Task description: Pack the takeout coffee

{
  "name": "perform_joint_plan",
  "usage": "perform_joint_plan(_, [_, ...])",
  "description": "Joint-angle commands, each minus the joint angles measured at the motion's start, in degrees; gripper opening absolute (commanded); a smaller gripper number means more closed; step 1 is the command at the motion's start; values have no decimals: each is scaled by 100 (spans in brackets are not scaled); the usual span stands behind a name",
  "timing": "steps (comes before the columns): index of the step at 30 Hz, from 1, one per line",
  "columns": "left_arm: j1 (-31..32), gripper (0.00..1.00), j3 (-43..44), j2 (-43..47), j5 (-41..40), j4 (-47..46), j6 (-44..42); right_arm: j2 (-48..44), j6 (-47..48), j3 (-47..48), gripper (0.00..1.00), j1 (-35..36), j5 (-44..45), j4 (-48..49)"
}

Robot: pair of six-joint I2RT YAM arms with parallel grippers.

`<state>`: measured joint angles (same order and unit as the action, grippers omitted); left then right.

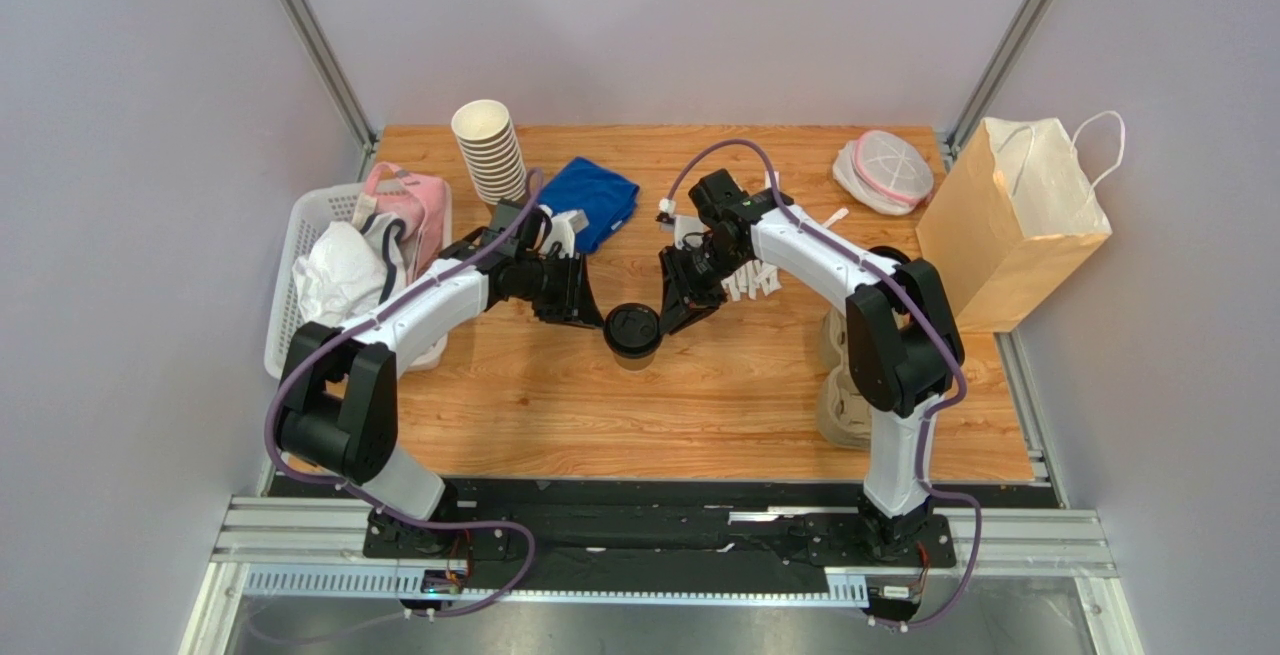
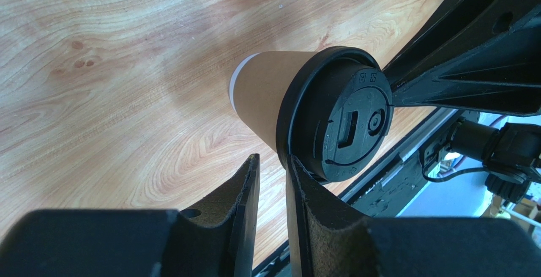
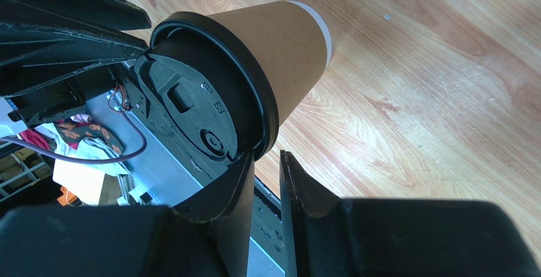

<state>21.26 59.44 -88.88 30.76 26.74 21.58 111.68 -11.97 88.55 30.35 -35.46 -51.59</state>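
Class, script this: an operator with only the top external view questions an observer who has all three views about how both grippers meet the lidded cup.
Operator: From above, both grippers crowd the takeout coffee. Is the left gripper clamped on it?
Observer: No. Its jaws stand a narrow slit apart, with only tabletop showing between them. One fingertip appears to touch the rim of the lid.
Operator: And the right gripper?
Observer: Much the same. The slit is empty, and one fingertip sits against the rim.
Operator: Anything on the cup I can't see?
Observer: A white band rings its base.
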Motion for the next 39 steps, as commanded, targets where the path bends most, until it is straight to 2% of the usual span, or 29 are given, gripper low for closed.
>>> perform_joint_plan(1, [10,30,287,81,87,-292,-5,144,28,92,24,50,136,123])
perform_joint_plan(10, [10,31,208,196,176,-486,100,144,28,118,24,50,127,123])
perform_joint_plan(25, [28,27,-2,2,0,15,-295,249,10,268,24,85,48,79])
perform_joint_plan(34, [28,18,-11,-279,-79,103,-453,433,72,180,21,182,118,79])
perform_joint_plan(39, [37,6,-134,-489,-132,68,-497,565,107,31,15,217,250,97])
